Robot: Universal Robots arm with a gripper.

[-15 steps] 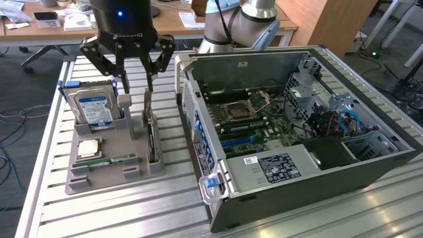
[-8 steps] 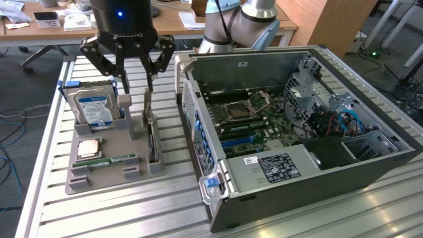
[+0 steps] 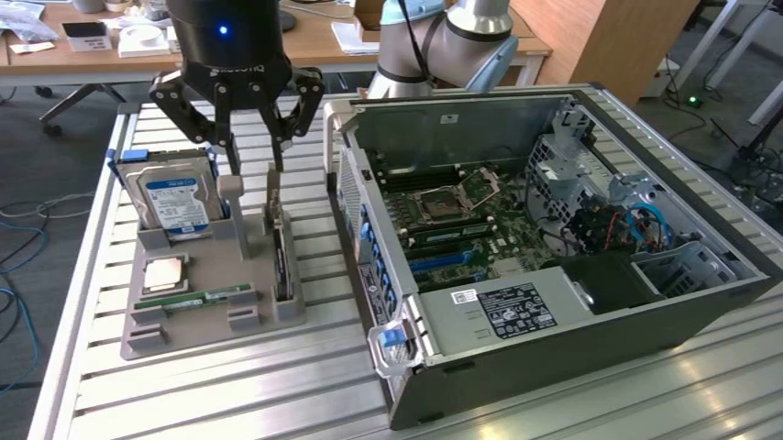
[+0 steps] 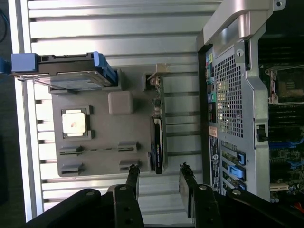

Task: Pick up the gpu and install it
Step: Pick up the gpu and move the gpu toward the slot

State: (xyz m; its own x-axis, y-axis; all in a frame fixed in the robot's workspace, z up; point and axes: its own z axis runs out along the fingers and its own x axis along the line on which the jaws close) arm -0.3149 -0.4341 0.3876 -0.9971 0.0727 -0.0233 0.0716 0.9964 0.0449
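One gripper point(image 3: 253, 147) hangs from the arm in the exterior view, above the grey holder point(image 3: 202, 321) on the slatted tabletop point(image 3: 98, 367), its jaws spread wide with nothing between them. Below it the gpu point(image 3: 279, 252) stands on its long edge in a slot along the holder's side nearest the computer case point(image 3: 551, 302). I'd say it is parked upright like that so the fingers can come down either side of the thin board. Counting what the holder carries: one gpu, one hard drive point(image 3: 171, 197) with a blue label propped upright at the far end, one square processor chip point(image 3: 165, 272) lying flat, and one RAM stick point(image 3: 196, 299) in its groove. The case lies on its side with the panel off and the motherboard facing up, which seems meant to leave the card slots reachable from above. In the wrist view, looking straight down, the gpu point(image 4: 157, 137) shows as a thin dark strip, edge-on. The two fingers point(image 4: 134, 178) stand well apart, with the card's line running toward the gap between them. Neither touches it, so the gripper point(image 4: 160, 179) is empty and clear of the card. Same tally there: one hard drive point(image 4: 71, 78), one processor chip point(image 4: 74, 122), one RAM stick point(image 4: 95, 150), one holder point(image 4: 114, 142), and one case point(image 4: 232, 95) just beside it.
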